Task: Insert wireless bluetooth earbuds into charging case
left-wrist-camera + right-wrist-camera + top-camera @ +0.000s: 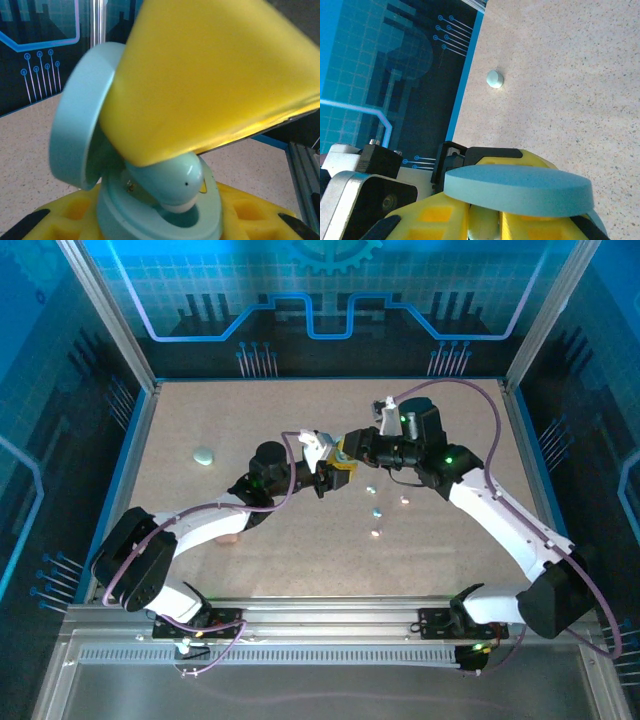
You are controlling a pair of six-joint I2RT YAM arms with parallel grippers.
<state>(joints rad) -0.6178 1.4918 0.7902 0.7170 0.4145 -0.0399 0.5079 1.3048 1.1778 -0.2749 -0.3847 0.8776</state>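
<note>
Seating the pale blue glossy earbud (172,181) squarely is, I judge, the step in hand. Its rounded end sits at the well of the pale teal round plastic charging case (112,217), so the push should run straight down the well's axis, slow and light. It should stay off the hinged lid (75,120), and the grip should ease only once the bud lies flush. From bases at the near edge of the speckled beige worktop (300,565), both arms reach forward and bend inward, wrists meeting tip to tip near the middle. The left pincer (328,478) is clenched on the case's base, lid swung open. The right pincer (352,453) is still part open at the earbud, one yellow padded finger (210,75) bearing down over it. Several tiny loose earbuds (378,510) lie just beside the meeting point, and a closed pale green oval case (204,455) rests well apart to the left.
</note>
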